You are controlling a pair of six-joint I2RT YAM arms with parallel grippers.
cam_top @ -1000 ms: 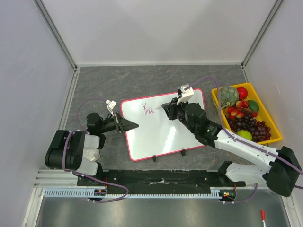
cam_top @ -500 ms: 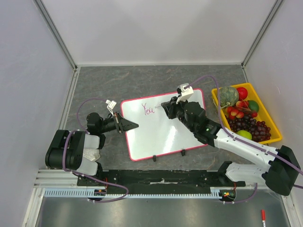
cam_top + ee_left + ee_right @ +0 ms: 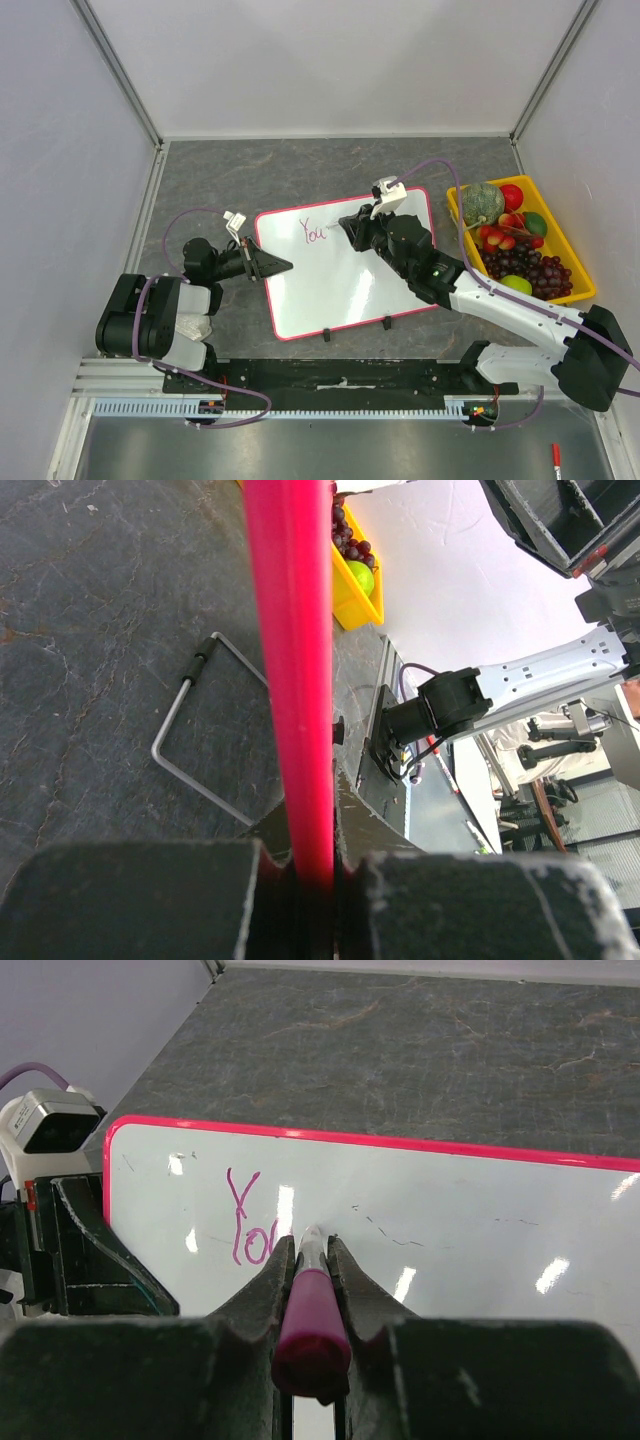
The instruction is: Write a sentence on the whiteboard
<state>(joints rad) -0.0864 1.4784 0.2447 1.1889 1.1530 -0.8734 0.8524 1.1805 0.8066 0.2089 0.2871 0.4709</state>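
Note:
The whiteboard (image 3: 330,280) stands propped at a slant mid-table, pink-red rim, two black clips on its near edge. Its rim (image 3: 290,680) runs down the middle of the left wrist view. The sentence (image 3: 314,232) reads only "You" in magenta at the board's upper left; it also shows in the right wrist view (image 3: 248,1222). My right gripper (image 3: 350,226) is shut on a magenta marker (image 3: 312,1305), tip on the board just right of "You". My left gripper (image 3: 280,266) is shut on the whiteboard's left rim.
A yellow bin (image 3: 575,290) of fruit stands at the right, close to the right arm. A bent wire stand (image 3: 195,750) lies under the board. A red pen (image 3: 555,457) lies on the metal shelf at the bottom right. Grey walls enclose the table.
My right gripper with the marker has shifted slightly left and up on the board beside "You". The left gripper and the board have not moved.

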